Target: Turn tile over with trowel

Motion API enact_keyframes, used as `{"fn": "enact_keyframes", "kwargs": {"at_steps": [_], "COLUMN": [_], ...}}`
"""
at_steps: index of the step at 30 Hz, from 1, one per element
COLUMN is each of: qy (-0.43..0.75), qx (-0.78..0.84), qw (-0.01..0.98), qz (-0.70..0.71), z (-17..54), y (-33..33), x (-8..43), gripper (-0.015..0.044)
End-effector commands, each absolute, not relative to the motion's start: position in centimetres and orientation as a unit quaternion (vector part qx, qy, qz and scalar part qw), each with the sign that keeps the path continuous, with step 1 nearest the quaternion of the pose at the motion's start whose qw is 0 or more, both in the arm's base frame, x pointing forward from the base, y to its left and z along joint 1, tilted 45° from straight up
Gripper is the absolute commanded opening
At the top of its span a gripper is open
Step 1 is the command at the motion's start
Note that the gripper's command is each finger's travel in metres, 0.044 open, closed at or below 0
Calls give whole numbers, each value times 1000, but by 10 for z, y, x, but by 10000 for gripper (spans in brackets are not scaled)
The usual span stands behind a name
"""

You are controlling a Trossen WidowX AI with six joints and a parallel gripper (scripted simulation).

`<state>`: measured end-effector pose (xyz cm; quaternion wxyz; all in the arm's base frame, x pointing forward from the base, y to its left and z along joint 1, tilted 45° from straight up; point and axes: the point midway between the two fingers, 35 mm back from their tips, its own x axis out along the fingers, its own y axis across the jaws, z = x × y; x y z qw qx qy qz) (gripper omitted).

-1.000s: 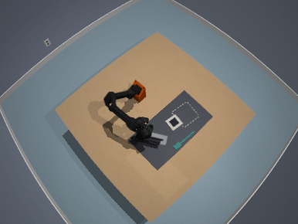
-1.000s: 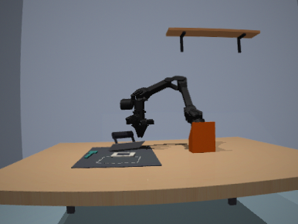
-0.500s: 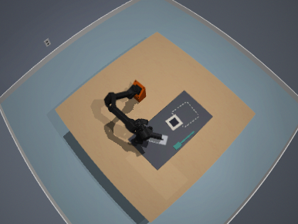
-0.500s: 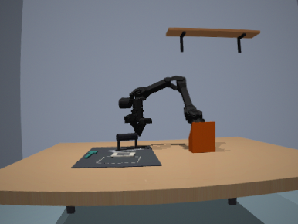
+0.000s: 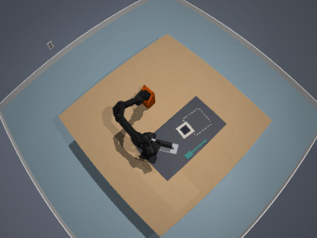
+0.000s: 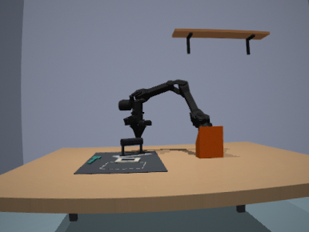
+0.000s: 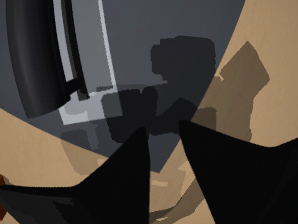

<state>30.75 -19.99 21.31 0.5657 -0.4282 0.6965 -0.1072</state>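
The trowel (image 5: 176, 149) (image 7: 94, 37) has a grey blade and a thick black handle on two posts; its handle (image 6: 132, 142) stands above the mat. My gripper (image 6: 138, 137) (image 7: 162, 129) is slightly open, with nothing between its fingertips. It is above the mat's near-arm end, just beside the trowel. The pale tile (image 5: 185, 130) (image 6: 129, 159) lies flat on the mat (image 5: 169, 170) (image 6: 86, 170) with a dark square showing on top. It lies beside the dashed outline (image 5: 199, 108), at its edge nearer the trowel. The tile is not seen in the wrist view.
A teal flat tool (image 5: 189, 155) (image 6: 94, 160) lies on the mat near its long edge, beside the trowel. The orange block (image 5: 151, 98) (image 6: 210, 142) stands at the arm's base. A wall shelf (image 6: 221, 34) is high behind the table (image 5: 230, 144).
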Motion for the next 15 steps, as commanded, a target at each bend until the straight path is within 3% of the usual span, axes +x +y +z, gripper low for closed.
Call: {"fn": "enact_keyframes", "kwargs": {"at_steps": [1, 15], "qy": [700, 695], "qx": [-428, -428], "qw": [562, 567], "qz": [-103, -112], "z": [221, 236], "y": [-208, -214], "x": [314, 318], "gripper": [100, 100]}}
